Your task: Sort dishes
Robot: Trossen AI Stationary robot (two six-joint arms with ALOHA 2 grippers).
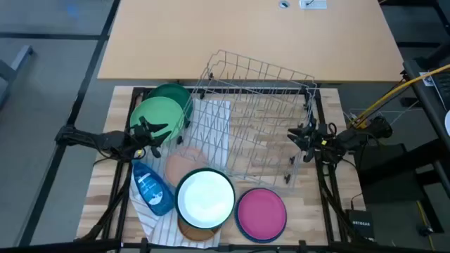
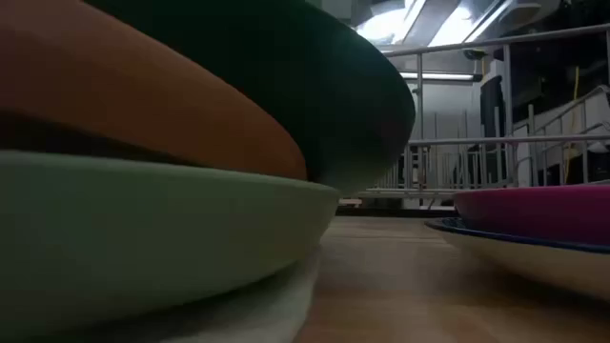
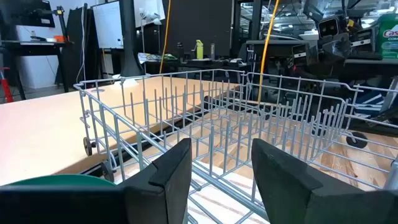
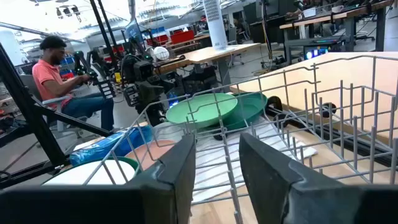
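Note:
A light green plate (image 1: 159, 114) lies on a dark green one (image 1: 176, 93) at the far left, beside the grey wire rack (image 1: 260, 119). A peach plate (image 1: 184, 165) lies on the striped cloth. A white dish (image 1: 205, 197) tops a stack at the near edge, and a magenta plate (image 1: 261, 213) on a blue-rimmed one lies to its right. My left gripper (image 3: 221, 168) is open over the green plates' near edge, pointing at the rack, with nothing between its fingers. My right gripper (image 4: 217, 162) is open at the rack's right side; a rack wire (image 4: 225, 168) runs through the gap.
A blue soap bottle (image 1: 151, 188) lies on the cloth near the left front. The rack sits tilted across the table's middle. In the low view the stack (image 2: 143, 229) fills the left and the magenta plate (image 2: 543, 210) the right. A person (image 4: 56, 74) sits beyond the table.

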